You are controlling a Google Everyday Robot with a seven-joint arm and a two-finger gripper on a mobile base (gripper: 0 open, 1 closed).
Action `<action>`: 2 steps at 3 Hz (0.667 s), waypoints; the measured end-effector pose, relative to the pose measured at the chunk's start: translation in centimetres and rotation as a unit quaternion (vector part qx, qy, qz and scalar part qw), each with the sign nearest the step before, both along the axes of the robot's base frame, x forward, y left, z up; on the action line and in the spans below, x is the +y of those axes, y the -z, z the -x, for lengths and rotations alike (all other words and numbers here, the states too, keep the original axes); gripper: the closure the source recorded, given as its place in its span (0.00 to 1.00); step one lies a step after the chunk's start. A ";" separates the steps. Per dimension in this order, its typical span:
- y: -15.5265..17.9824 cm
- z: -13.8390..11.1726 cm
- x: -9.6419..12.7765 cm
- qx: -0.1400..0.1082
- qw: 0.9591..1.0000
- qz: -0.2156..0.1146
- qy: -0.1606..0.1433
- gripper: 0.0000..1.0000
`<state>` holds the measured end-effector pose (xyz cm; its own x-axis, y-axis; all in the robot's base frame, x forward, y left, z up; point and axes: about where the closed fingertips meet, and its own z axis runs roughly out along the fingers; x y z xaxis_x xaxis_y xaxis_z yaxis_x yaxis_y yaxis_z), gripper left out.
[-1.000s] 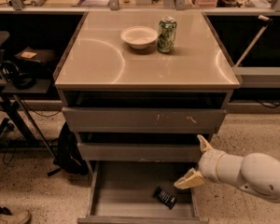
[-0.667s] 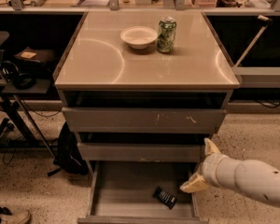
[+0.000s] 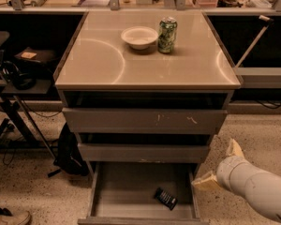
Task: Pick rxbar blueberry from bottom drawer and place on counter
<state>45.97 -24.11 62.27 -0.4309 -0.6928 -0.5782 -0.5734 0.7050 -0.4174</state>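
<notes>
The rxbar blueberry (image 3: 165,198) is a small dark wrapper lying flat in the pulled-out bottom drawer (image 3: 126,196), near its front right corner. My gripper (image 3: 221,165) is on the white arm at the lower right, outside the drawer's right side and above the floor. Its two pale fingers (image 3: 205,182) are spread apart and hold nothing. The gripper stands to the right of the bar and a little higher. The beige counter (image 3: 103,55) tops the cabinet.
A white bowl (image 3: 139,36) and a green patterned can (image 3: 167,34) stand at the back of the counter. The two upper drawers (image 3: 143,121) are slightly open. A black bag (image 3: 70,149) and a stand with headphones (image 3: 14,76) are at the left. A shoe (image 3: 7,217) shows at the lower left.
My arm and gripper have moved right, away from the drawer. The bar, bowl and can have not moved.
</notes>
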 end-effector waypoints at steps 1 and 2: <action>0.0 0.0 0.0 0.000 1.000 0.000 0.000 0.00; 3.1 -0.5 -0.6 0.018 1.000 0.013 0.000 0.00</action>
<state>46.49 -24.71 59.21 -0.4516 -0.7075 -0.5436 -0.5889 0.6941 -0.4141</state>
